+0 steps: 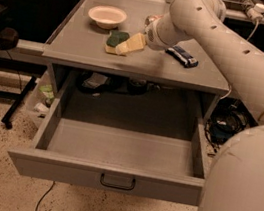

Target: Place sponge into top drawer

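The sponge, dark green on top with a pale yellow base, lies on the grey table just in front of the white bowl. My gripper reaches in from the right, angled down to the left, and its tip rests at the sponge's right front edge. The top drawer is pulled fully open below the table. Its inside shows bare, and its dark handle faces the front.
A white bowl stands at the table's back left. A dark blue wrapped bar lies to the right of my wrist. My arm spans the right side of the view. Cables sit to the right of the drawer and bottles to its left.
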You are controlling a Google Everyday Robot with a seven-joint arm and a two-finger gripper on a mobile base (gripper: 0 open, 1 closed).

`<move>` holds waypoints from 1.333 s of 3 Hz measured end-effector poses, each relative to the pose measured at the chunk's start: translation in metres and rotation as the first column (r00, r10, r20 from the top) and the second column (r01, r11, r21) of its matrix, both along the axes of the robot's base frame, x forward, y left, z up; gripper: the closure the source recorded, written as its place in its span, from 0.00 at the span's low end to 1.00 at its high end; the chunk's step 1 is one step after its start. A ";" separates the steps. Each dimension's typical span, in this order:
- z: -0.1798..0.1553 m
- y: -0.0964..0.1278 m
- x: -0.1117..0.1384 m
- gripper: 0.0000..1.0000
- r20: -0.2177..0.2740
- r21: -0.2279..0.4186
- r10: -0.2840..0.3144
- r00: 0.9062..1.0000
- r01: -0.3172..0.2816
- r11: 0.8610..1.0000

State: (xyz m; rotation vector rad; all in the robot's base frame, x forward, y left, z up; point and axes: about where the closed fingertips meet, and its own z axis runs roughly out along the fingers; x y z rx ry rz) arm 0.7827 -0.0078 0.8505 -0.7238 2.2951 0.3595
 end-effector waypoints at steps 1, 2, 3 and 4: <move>-0.010 0.022 0.024 0.00 0.004 0.054 0.007 1.000 -0.007 0.999; -0.014 0.043 0.040 0.00 0.015 0.083 0.023 1.000 -0.024 0.996; -0.012 0.059 0.050 0.19 0.038 0.095 0.035 0.999 -0.039 0.995; -0.011 0.070 0.053 0.42 0.053 0.101 0.045 0.998 -0.050 0.994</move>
